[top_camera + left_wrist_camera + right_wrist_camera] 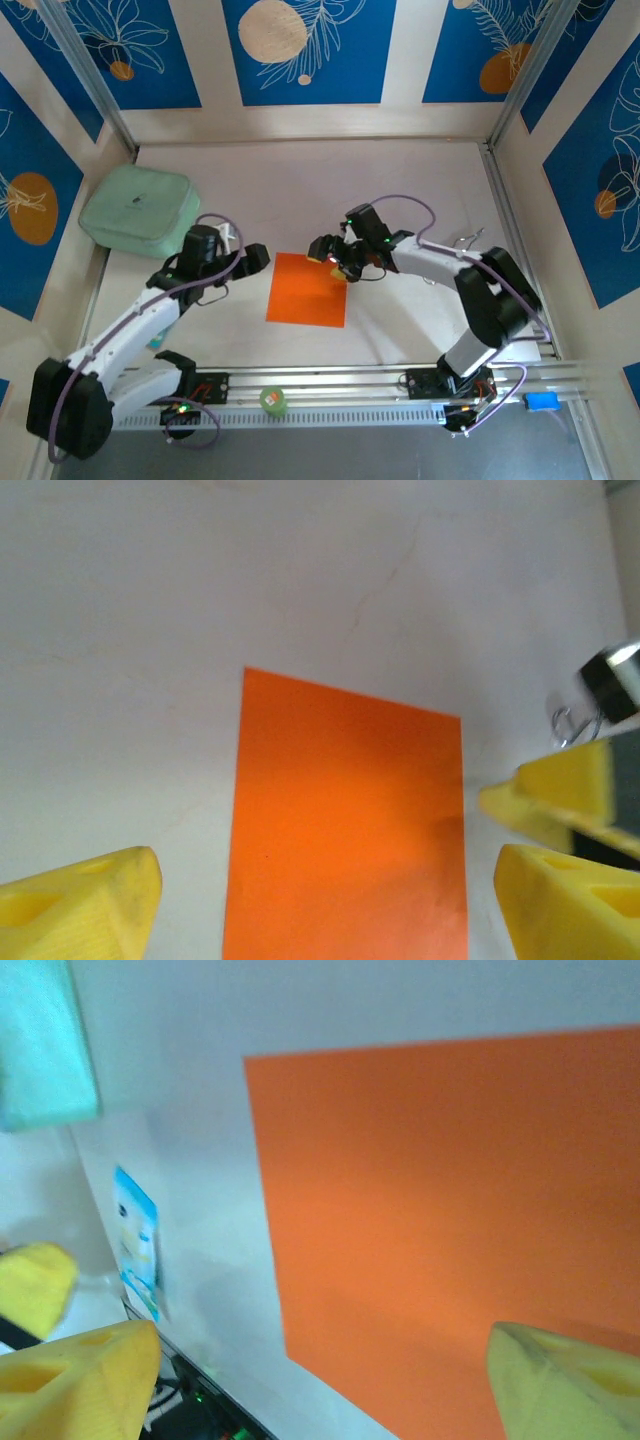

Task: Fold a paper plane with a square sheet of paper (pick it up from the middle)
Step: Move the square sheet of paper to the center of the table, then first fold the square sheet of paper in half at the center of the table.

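Both the left gripper [255, 258] and right gripper [325, 248] hang released, flanking the flat square sheet of paper [307, 290] mid-frame (presumably readying a middle pickup).

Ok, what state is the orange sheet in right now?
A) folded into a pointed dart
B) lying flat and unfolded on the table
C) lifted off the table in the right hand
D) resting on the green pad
B: the square sheet of paper lies flat and uncreased on the table, with the open left hand and right hand near it, neither gripping it.
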You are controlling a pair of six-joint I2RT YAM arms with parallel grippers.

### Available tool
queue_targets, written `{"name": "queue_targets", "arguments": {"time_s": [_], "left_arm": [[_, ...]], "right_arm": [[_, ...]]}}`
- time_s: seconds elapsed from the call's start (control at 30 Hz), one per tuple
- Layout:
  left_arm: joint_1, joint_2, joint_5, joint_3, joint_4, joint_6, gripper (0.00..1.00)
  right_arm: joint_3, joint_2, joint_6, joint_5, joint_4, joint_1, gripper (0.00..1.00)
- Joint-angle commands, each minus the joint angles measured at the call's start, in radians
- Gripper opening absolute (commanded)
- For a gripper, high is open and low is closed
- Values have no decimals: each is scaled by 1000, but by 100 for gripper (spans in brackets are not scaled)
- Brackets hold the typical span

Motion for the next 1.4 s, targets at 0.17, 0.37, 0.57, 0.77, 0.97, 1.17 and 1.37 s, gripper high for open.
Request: {"name": "queue_targets", "arguments": {"time_s": [0.17, 0.37, 0.57, 0.77, 0.97, 1.17, 1.37], "left_arm": [[-249, 328, -134, 262, -236, 69, 83], [-335, 523, -123, 357, -234, 38, 83], [-383, 663, -128, 485, -337, 54, 82], [-413, 761, -203, 581, -439, 35, 84], [-435, 861, -275, 679, -549, 32, 87], [-437, 884, -282, 690, -545, 18, 91], [-437, 899, -283, 716, -556, 10, 96]], "right_arm": [[-173, -206, 101, 275, -97, -63, 86], [-275, -291, 29, 123, 17, -141, 87], [-263, -320, 0, 117, -14, -171, 87], [-265, -323, -15, 85, -39, -207, 87], [-279, -305, -1, 54, -3, -212, 87], [-274, -288, -6, 35, 0, -218, 88], [-272, -270, -8, 19, 11, -219, 88]]}}
